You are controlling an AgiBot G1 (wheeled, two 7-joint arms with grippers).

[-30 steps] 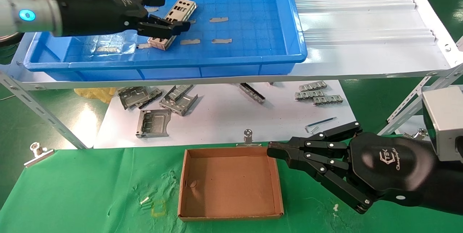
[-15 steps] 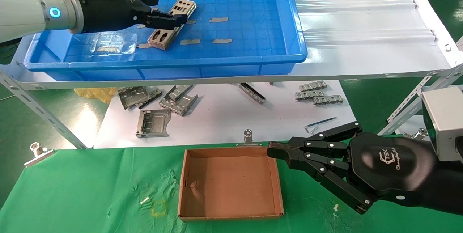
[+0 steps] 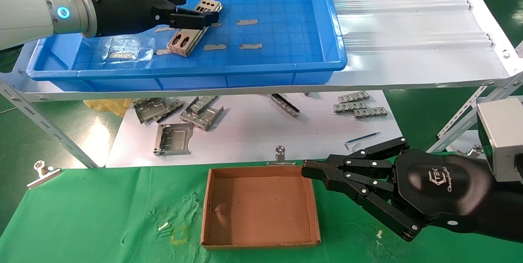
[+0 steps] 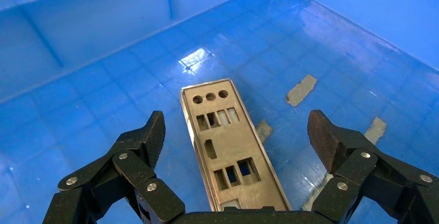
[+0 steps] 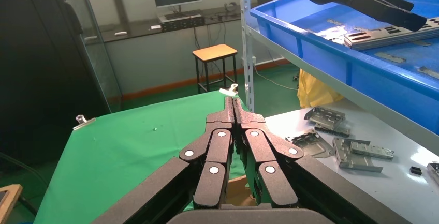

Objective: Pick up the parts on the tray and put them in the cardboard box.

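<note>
A long silver part (image 3: 183, 41) with punched cut-outs lies flat on the floor of the blue tray (image 3: 286, 30), left of its middle. My left gripper (image 3: 197, 8) hovers open over the part's middle. In the left wrist view the part (image 4: 228, 146) runs lengthwise between the spread fingers (image 4: 150, 133), which do not touch it. The cardboard box (image 3: 259, 210) sits empty on the green cloth in front. My right gripper (image 3: 306, 170) is parked shut beside the box's far right corner, its pressed-together tips (image 5: 234, 102) holding nothing.
Short grey tape strips (image 3: 247, 22) lie on the tray floor near the part. Bent grey brackets (image 3: 173, 138) are scattered on the white surface under the shelf. Metal clips (image 3: 280, 153) pin the green cloth (image 3: 81, 214). Slanted shelf struts (image 3: 45, 128) flank the lower area.
My left gripper has turned at the wrist and shifted a little right and farther along the part, staying open. The part and the right arm have not moved.
</note>
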